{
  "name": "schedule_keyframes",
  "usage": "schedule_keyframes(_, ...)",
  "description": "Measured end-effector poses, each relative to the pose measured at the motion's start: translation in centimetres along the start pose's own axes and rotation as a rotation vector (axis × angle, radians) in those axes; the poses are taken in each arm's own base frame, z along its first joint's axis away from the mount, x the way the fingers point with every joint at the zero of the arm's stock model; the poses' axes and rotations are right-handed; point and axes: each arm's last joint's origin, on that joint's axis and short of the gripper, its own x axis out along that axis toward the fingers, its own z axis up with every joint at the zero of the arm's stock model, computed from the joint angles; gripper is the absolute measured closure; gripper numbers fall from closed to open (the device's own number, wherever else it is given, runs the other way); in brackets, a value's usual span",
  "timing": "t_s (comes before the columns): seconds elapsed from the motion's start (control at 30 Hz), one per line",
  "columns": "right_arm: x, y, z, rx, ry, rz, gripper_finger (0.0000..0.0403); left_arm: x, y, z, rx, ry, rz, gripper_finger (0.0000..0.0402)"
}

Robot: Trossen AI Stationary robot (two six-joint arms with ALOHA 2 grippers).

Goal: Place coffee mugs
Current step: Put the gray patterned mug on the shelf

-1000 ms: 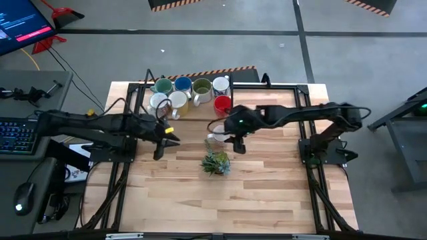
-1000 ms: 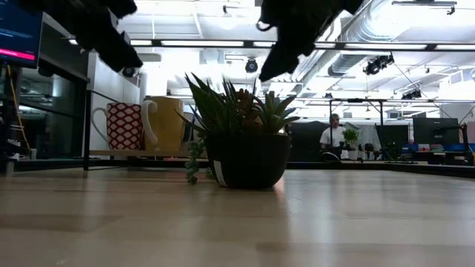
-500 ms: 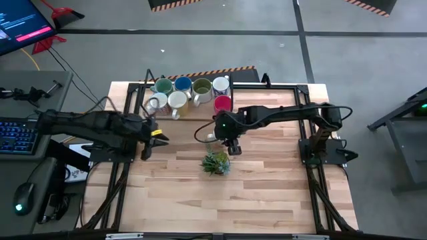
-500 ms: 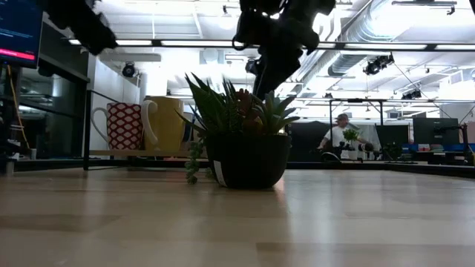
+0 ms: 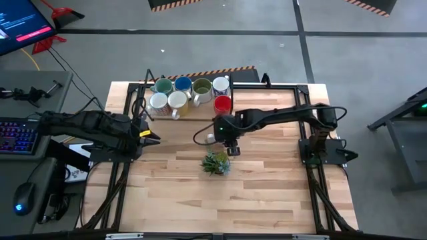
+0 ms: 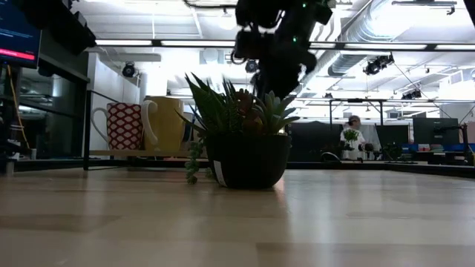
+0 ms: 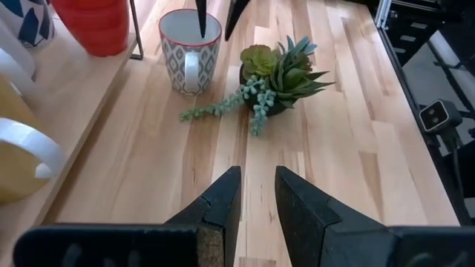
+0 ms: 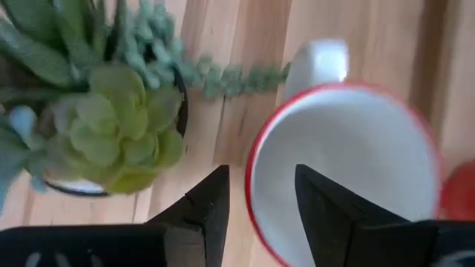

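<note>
Pale butcher-block planks are forming the surface, with a grey shop floor lying around it. The potted succulent serves as landmark. Seven mugs are standing in two rows on a raised strip well behind the plant: the teal mug, blue mug, olive mug and a white mug behind, a red-and-white mug, a yellow mug and the red mug in front. An eighth, the patterned mug with a red rim, is standing upright just beside the plant on the rack side, its handle pointing toward the plant's trailing stem.

The right end effector is hanging directly over this mug, fingers apart, one over the bowl and one outside the wall, clamped on nothing. The left end effector is waiting well to the left of the plant, fingers slightly apart and empty.

Every mug visible from above appears empty. As glazed ceramic, the mug is probably rigid, moderately heavy, slick and chip-prone; pinching the rim wall opposite the handle seems the soundest hold.
</note>
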Motion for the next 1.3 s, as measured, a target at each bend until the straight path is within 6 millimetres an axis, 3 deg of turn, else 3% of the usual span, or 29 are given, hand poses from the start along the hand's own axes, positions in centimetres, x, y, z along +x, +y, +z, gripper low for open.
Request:
schedule_keyframes(0.2, 2.0, 0.0, -0.1, 0.004, 0.04, 0.01, 0.0269, 0.1, 0.0, 0.0, -0.007, 0.006, 0.002, 0.0326)
schedule_keyframes(0.37, 2.1, -0.1, 0.1, 0.002, 0.026, -0.019, 0.0274, 0.1, 0.0, 0.0, -0.026, 0.005, 0.007, 0.0326)
schedule_keyframes(0.53, 2.1, -0.1, 0.1, 0.003, 0.02, -0.019, 0.0315, 0.1, 0.0, -0.1, -0.063, 0.013, 0.01, 0.0326)
schedule_keyframes(0.7, 2.2, -0.2, 0.5, 0.003, -0.013, -0.045, 0.0382, 0.1, 0.0, 0.0, -0.07, 0.012, 0.012, 0.0326)
schedule_keyframes(0.8, 2.2, -0.5, 1.0, 0.007, -0.055, -0.082, 0.0394, 0.3, 0.0, 0.0, -0.087, 0.021, 0.015, 0.0326)
schedule_keyframes(0.97, 1.0, -0.8, 2.3, 0.0, -0.104, -0.115, 0.0398, 0.4, 0.0, 0.0, -0.11, 0.027, 0.017, 0.0326)
schedule_keyframes(1.3, -4.9, -4.1, 6.2, -0.072, -0.29, -0.162, 0.0401, 0.7, 0.0, 0.0, -0.109, 0.044, 0.022, 0.0326)
